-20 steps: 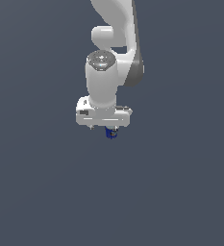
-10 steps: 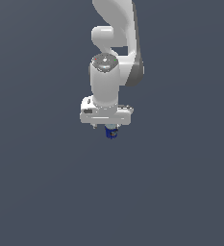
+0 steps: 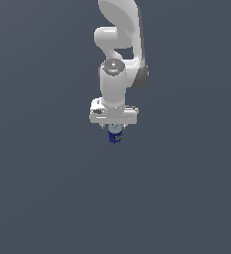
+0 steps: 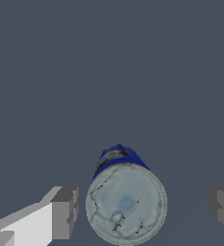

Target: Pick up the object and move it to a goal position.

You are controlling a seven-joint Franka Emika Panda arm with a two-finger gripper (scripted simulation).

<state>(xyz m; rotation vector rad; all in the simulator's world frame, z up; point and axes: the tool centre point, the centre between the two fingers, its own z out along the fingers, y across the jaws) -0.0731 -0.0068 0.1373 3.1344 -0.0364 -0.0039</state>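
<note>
The object is a small dark-blue can (image 3: pixel 115 137) with a pale silvery top, standing upright on the grey floor. My white gripper (image 3: pixel 114 130) hangs straight above it and leaves most of it in sight in the exterior view. In the wrist view the can (image 4: pixel 126 204) stands between my gripper's (image 4: pixel 144 209) two grey fingertips (image 4: pixel 65 212). There is a narrow gap on one side and a wider gap on the other. The jaws are open and touch nothing. An orange-and-white mark shows on the can's blue side.
A plain dark grey floor (image 3: pixel 47 198) lies all around the can. No other object and no goal mark is in view.
The hand has shifted slightly toward the exterior view's right over the can. The can has stayed where it was.
</note>
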